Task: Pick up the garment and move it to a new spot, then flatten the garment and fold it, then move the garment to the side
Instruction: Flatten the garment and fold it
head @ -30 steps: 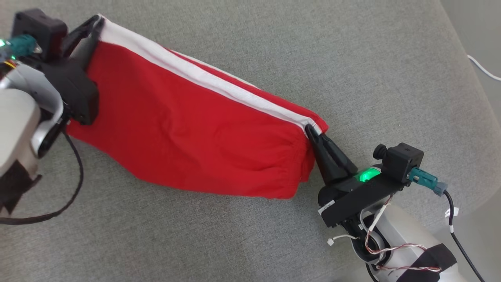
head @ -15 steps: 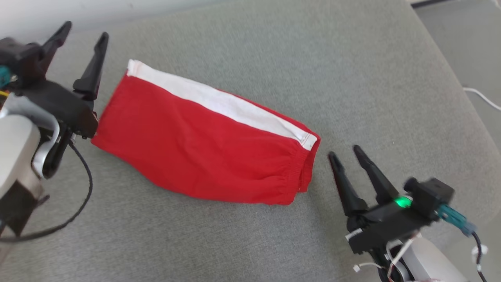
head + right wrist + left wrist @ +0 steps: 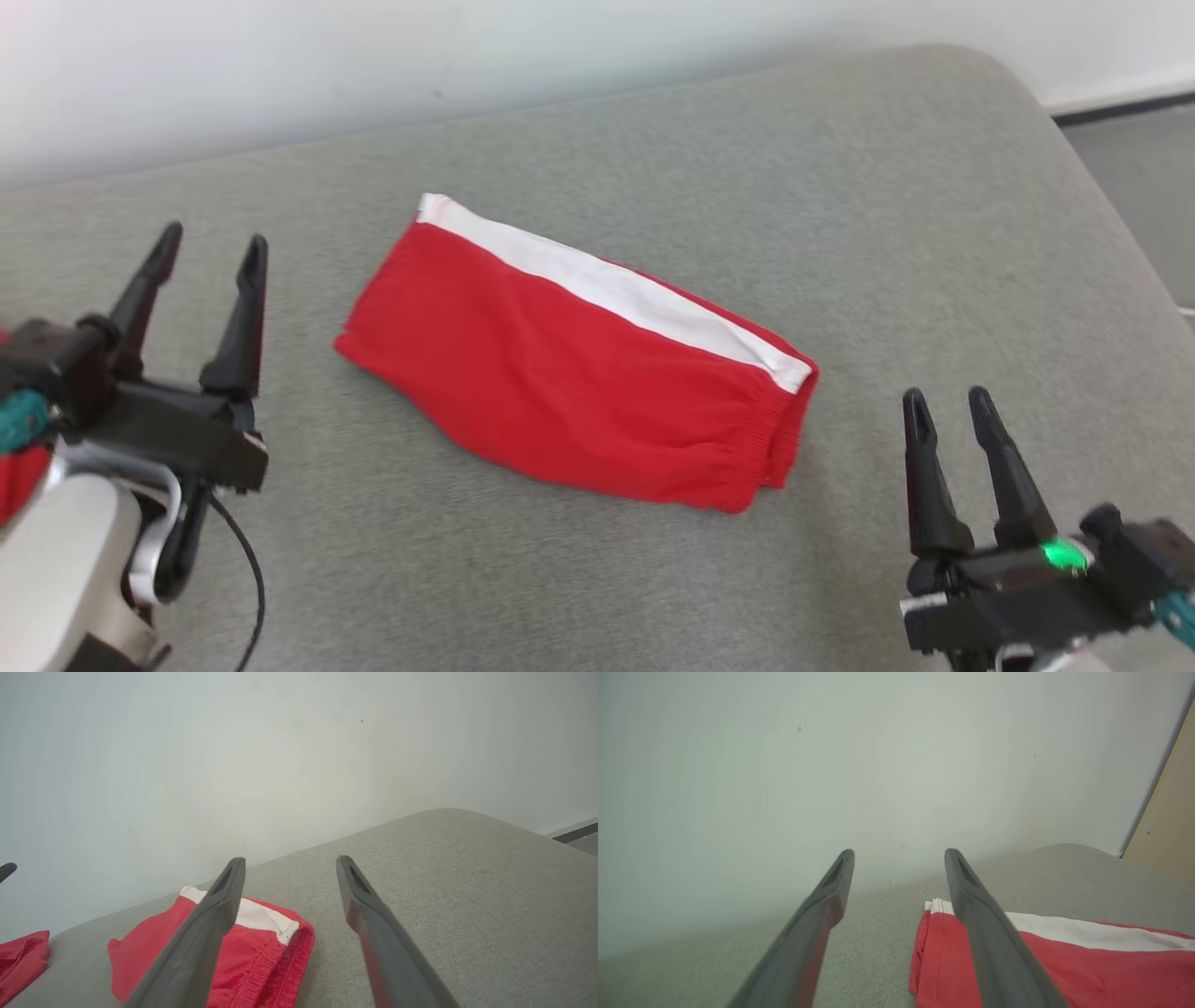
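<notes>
The garment is a pair of red shorts with a white side stripe, lying folded and flat in the middle of the grey cushion. My left gripper stands open at the left, clear of the garment's left edge, nothing between its fingers. My right gripper stands open at the lower right, a short gap from the elastic waistband end. In the left wrist view the garment lies beside and under the right finger of my left gripper. The right wrist view shows the garment low and left of my right gripper.
A pale wall runs along the cushion's far edge. The cushion's rounded right edge drops to dark floor. A second piece of red fabric lies at the far left of the right wrist view and by my left forearm.
Both grippers let go of the garment's ends, opened and drew back toward me. The garment now lies flat on the cushion. The head camera tilted up, shifting the whole picture.
</notes>
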{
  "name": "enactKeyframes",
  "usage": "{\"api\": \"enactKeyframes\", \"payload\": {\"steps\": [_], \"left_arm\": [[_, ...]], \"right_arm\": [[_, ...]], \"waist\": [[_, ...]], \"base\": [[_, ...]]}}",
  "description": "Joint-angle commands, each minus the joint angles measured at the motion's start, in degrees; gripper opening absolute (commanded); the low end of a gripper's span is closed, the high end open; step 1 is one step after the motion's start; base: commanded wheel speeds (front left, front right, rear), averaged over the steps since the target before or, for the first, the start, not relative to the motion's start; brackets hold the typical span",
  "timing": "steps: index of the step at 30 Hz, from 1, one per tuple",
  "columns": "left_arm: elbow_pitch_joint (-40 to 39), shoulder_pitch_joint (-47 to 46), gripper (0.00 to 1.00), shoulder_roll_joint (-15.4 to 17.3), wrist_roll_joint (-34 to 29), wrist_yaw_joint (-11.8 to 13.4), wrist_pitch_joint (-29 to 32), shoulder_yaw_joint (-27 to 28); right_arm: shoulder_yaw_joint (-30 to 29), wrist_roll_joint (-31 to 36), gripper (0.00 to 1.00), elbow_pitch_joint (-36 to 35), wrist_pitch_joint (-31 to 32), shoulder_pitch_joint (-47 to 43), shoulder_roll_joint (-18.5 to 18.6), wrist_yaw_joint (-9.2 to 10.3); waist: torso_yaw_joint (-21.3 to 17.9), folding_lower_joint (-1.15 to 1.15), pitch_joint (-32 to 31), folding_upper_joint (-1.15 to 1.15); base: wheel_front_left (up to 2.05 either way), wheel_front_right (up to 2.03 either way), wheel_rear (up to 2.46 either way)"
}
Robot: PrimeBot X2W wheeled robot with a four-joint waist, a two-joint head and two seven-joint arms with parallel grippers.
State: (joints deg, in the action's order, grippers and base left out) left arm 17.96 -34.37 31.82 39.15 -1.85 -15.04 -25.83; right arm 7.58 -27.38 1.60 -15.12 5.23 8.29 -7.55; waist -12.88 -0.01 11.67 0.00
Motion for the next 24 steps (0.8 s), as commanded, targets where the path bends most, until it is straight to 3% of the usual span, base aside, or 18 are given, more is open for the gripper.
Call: {"api": "enactKeyframes", "payload": {"steps": [1,11,24], "left_arm": [[-0.88,1.84,1.00,-0.69,-0.99,-0.27,-0.19,1.14],[-0.26,2.88,1.00,-0.35,-4.65,-2.19,-0.20,4.40],[4.20,-4.66,1.00,1.07,-5.57,-4.67,3.88,0.65]], "right_arm": [[-1.03,1.38,1.00,-1.27,-0.03,-2.03,-0.94,0.13],[-0.51,9.15,1.00,-4.40,-0.03,-5.88,-3.52,0.13],[2.34,13.37,1.00,-1.64,-0.03,-5.22,-4.55,0.13]], "waist": [[2.14,0.01,-1.40,0.00],[2.23,0.01,-1.23,0.00],[0.45,0.01,-0.14,0.00]], "base": [[0.00,0.00,0.00],[0.00,0.00,0.00],[0.00,0.00,0.00]]}}
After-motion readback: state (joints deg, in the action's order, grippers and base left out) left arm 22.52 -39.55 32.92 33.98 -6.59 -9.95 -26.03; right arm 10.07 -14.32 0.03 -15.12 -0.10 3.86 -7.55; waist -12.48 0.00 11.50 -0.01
